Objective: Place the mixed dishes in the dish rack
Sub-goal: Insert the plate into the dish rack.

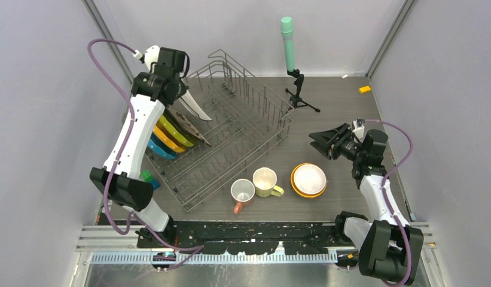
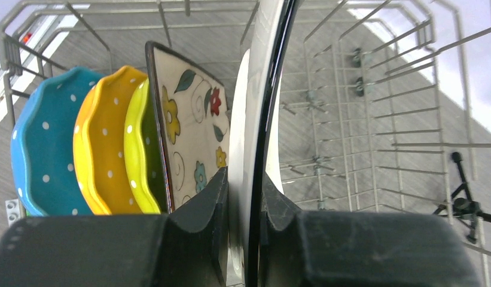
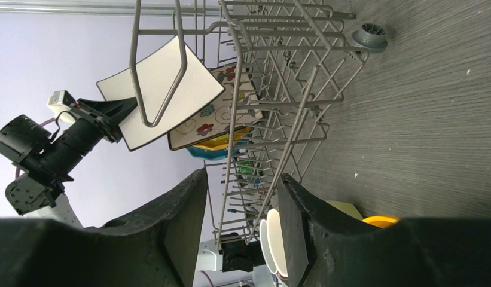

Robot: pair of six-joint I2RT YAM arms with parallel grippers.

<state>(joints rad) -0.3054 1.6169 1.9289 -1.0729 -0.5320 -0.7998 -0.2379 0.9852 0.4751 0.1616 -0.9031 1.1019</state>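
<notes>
The grey wire dish rack (image 1: 255,156) lies left of centre. Blue (image 2: 42,149), orange (image 2: 102,149) and yellow-green (image 2: 141,149) dotted plates stand on edge at its left end, then a flowered square plate (image 2: 192,125). My left gripper (image 2: 246,179) is shut on a white square plate (image 2: 261,89) with a dark rim, held on edge above the rack beside the flowered plate. On the table stand a pink mug (image 1: 242,192), a pale-yellow mug (image 1: 265,181) and a white bowl (image 1: 308,178) nested in an orange bowl (image 1: 296,188). My right gripper (image 1: 317,142) hovers open and empty behind the bowls.
A green-topped cylinder on a black tripod (image 1: 287,42) stands behind the rack. A small orange block (image 1: 365,89) lies at the back right. A small blue-green box (image 1: 148,178) sits by the rack's near left corner, next to the left arm.
</notes>
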